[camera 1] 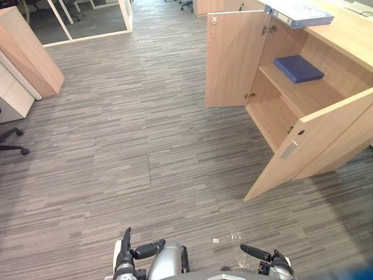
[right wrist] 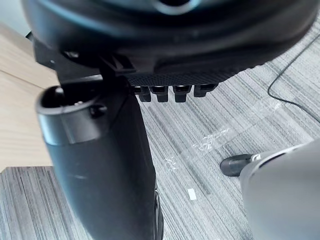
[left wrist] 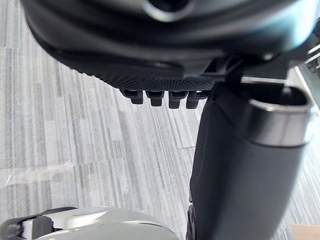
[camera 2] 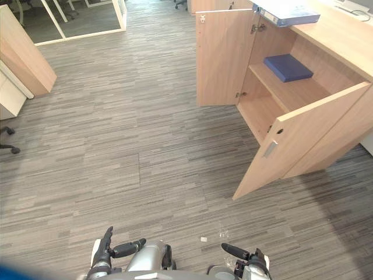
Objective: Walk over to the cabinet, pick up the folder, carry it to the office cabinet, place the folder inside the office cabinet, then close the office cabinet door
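Left hand point(camera 1: 125, 255): low at the robot's left side, fingers relaxed, holding nothing.
Right hand point(camera 1: 269, 259): low at the right side, fingers slack and empty in its wrist view.
Floor point(camera 1: 145, 146): a wide stretch of carpet lies between both hands and the cabinet.
Cabinet point(camera 1: 344, 35): ahead and to the right, well apart from both hands, both doors open.
Near door point(camera 1: 303, 146): swung out toward the robot, standing between the right hand and the shelf.
Far door point(camera 1: 233, 58): open flat at the far end.
Blue folder point(camera 1: 298, 68): flat on the shelf point(camera 1: 303, 96) inside, toward the far end, back from the front edge.
Pale folder point(camera 1: 300, 14): flat on the cabinet top, one end jutting past the edge above the opening.
Nearer arm: the right, by my reading, since everything sits on that side.
Step in hand: walking up to the cabinet to pick up the folder on its top; the doors come after it is placed inside.
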